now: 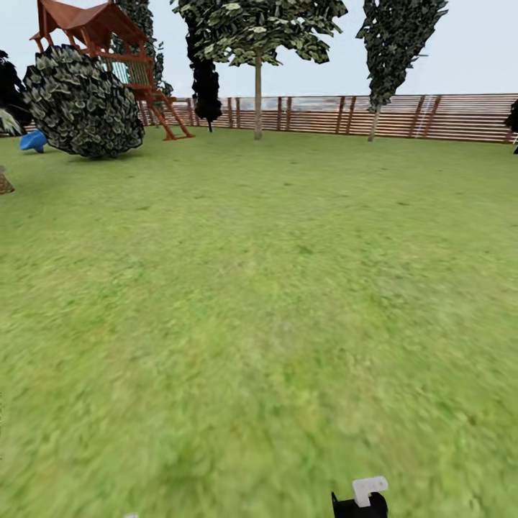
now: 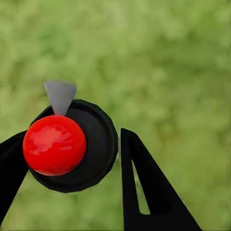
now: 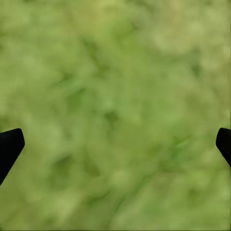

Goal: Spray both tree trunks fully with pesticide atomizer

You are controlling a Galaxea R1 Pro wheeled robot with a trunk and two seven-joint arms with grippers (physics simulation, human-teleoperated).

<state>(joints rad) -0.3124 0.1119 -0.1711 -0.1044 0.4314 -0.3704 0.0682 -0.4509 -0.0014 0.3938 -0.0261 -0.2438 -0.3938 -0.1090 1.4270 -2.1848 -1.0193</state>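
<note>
My left claw grips the pesticide atomizer (image 2: 67, 147) over the lawn (image 1: 259, 309); both trees stand well ahead of me.

In my left wrist view the left claw (image 2: 72, 166) is clamped on the atomizer: its round black body with the red ball cap sits between my two black fingers (image 2: 144, 187), one pressed to each side, and its grey nozzle tip points away from me over blurred green grass. My right claw (image 3: 115, 144) is spread wide with nothing between the fingertips (image 3: 9, 144), just grass beneath it. Far beyond both claws, by the brown slat fence (image 1: 432, 115), rise one tree (image 1: 257, 43) with a pale bare trunk (image 1: 257, 101) and a second tree (image 1: 399, 43) to its right, trunk (image 1: 374, 122) leaning slightly. Off to my left sit a round leafy bush (image 1: 83, 101) and a red wooden play tower (image 1: 108, 36).
</note>
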